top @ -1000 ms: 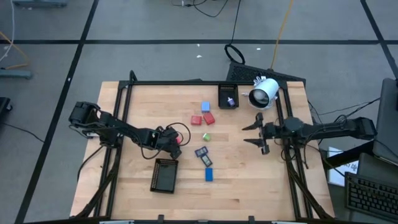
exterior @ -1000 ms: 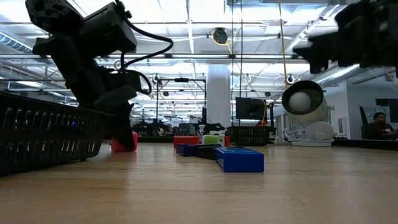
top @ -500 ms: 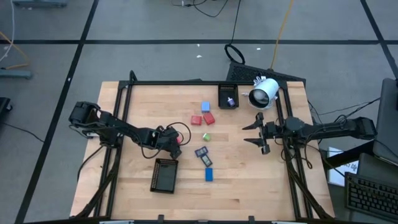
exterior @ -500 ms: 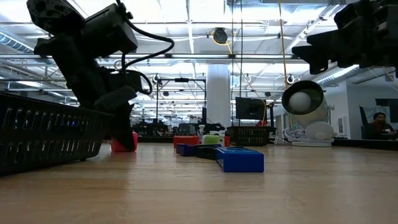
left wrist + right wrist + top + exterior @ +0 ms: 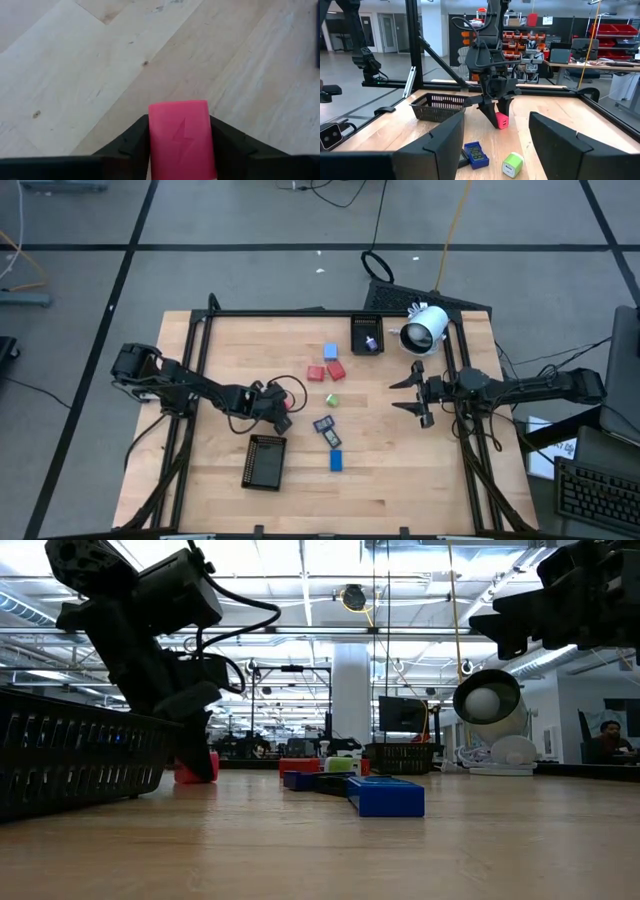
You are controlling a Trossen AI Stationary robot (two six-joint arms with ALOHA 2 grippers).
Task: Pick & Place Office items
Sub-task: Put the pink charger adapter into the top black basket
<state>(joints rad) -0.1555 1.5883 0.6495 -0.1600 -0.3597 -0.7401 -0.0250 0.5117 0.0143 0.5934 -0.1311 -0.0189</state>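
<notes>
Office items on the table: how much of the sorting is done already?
Looks done: one purple piece lies in the far tray. In hand: the left gripper has closed on the pink block. Left: the red, light-blue, green and blue pieces on the table.

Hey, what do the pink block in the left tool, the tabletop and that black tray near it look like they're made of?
Pink block: probably molded plastic, matte, smooth with a raised lightning-bolt mark.
Tabletop: light wood planks, with visible grain, seams and small knots.
Black tray: probably molded plastic, with rows of slots through solid walls.
</notes>
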